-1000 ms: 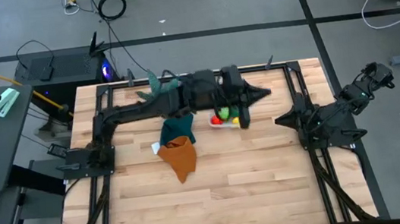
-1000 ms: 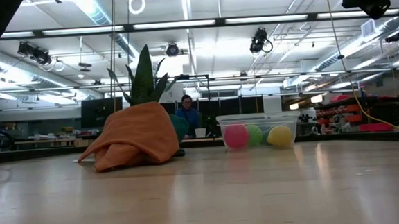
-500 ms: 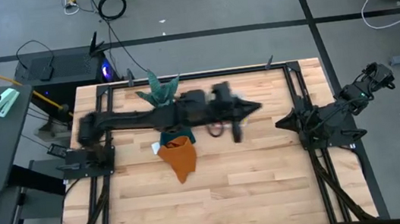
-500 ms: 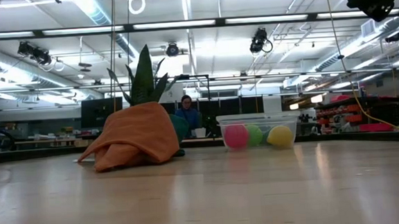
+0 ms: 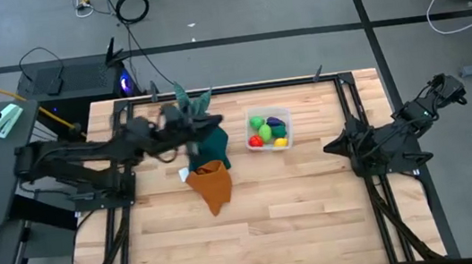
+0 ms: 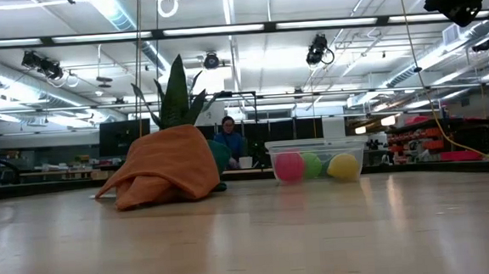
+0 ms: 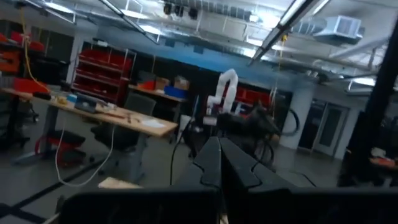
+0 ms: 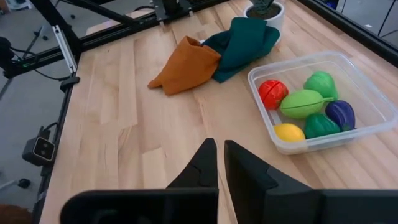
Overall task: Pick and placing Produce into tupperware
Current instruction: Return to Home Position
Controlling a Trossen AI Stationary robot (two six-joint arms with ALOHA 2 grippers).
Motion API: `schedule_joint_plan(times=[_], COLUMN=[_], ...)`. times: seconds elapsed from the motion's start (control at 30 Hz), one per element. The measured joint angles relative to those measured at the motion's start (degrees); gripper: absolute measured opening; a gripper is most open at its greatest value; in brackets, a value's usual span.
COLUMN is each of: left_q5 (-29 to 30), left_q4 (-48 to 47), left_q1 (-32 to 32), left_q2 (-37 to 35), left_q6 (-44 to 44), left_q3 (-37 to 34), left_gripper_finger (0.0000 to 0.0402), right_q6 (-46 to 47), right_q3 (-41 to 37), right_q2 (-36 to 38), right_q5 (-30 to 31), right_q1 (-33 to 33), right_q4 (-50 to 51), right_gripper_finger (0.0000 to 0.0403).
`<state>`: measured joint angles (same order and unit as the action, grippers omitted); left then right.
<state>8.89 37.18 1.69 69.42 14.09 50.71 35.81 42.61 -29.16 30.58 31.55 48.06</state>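
Left hand (image 7: 219, 144), fingers (image 7: 210, 165) pressed together, hangs indistinct by the plant (image 5: 185, 100); right hand (image 8: 219, 145), likewise closed, waits right of the tupperware (image 8: 329, 142).

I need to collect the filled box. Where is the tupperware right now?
In the high view the tupperware sits near the table's upper edge, just right of the teal cloth, holding the produce.

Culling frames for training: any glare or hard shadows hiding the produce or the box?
High view: even light, no glare on the tupperware, produce plain. Low view: bright ceiling lights behind, sheen on the table, produce shows through the box wall. Right wrist view: soft light past the right gripper, nothing hidden. Left wrist view: left gripper faces the dim room, no produce.
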Motion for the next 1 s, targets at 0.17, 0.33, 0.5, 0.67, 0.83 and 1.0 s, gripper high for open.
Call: schedule_joint_plan(times=[0.17,0.33,0.5,0.67,0.83,1.0], left_q5=[-0.1,0.1,0.1,-0.5,-1.0,-1.0], left_q4=[0.6,-0.2,-7.5,-13.3,-19.3,-25.0], left_q1=[0.4,0.5,0.5,0.5,0.5,0.5], left_q2=[-11.8,-23.3,-33.0,-41.0,-47.8,-53.0], left_q6=[-1.1,-1.0,-0.2,0.1,-0.1,0.5], left_q3=[-8.9,-17.7,-22.7,-26.1,-28.4,-30.2], left_gripper_finger=[0.0,0.0,0.0001,0.0001,0.0003,0.0003], right_q6=[0.0,0.0,0.0,0.0,0.0,1.2], right_q3=[0.0,0.0,0.0,0.0,0.0,0.0], right_q2=[-0.8,-1.2,-1.2,-1.2,-1.2,-1.2], right_q5=[0.0,0.2,1.0,3.4,3.8,3.8], right_q1=[0.0,0.0,0.0,0.0,0.0,0.0], right_q4=[-0.3,-0.5,-0.5,-0.5,-0.4,-0.4], right_gripper_finger=[0.0,0.0,0.0,0.0,0.0,0.0])
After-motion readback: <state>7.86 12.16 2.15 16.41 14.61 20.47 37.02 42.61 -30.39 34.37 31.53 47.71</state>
